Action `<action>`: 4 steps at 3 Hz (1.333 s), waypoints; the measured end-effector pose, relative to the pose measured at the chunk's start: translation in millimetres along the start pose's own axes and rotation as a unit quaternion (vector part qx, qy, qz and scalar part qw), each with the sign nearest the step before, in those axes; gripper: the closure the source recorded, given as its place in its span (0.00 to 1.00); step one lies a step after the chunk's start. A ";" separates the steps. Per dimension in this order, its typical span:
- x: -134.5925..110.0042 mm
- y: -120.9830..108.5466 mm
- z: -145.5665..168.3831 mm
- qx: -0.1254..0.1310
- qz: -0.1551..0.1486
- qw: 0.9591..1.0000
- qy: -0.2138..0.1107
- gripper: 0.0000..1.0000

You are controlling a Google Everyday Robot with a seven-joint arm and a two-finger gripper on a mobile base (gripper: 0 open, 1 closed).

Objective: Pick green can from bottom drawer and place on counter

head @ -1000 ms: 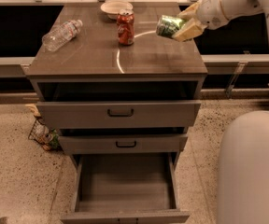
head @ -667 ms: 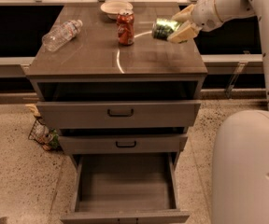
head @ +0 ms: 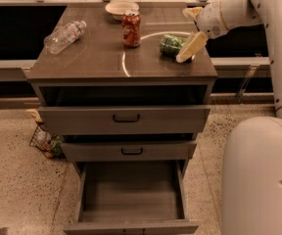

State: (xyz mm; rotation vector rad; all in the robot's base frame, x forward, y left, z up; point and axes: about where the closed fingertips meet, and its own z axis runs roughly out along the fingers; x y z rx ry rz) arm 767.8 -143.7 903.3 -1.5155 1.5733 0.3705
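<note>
The green can (head: 171,45) lies on the counter (head: 92,58) near its right edge, to the right of the red soda can. My gripper (head: 191,30) is over the counter's right edge, just right of the can. It is open: one cream finger (head: 190,47) rests against the can's right side, the other is spread well above it. The bottom drawer (head: 131,223) is pulled out below, and its grey interior holds nothing.
A red soda can (head: 131,28) stands mid-counter, a plastic bottle (head: 64,36) lies at the left, and a bowl (head: 121,7) sits at the back. The two upper drawers are partly open. My white base (head: 258,175) is at the right. A wire basket (head: 45,142) sits on the floor at the left.
The gripper came down towards the counter with the green can. The can now rests on the counter and the fingers have spread apart.
</note>
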 end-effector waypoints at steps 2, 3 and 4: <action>-1.7 -1.2 -50.9 0.047 0.026 0.998 -0.044 0.00; -9.9 8.1 -115.5 0.108 0.039 0.990 -0.082 0.00; 21.9 26.1 -134.2 0.121 0.066 0.988 -0.072 0.00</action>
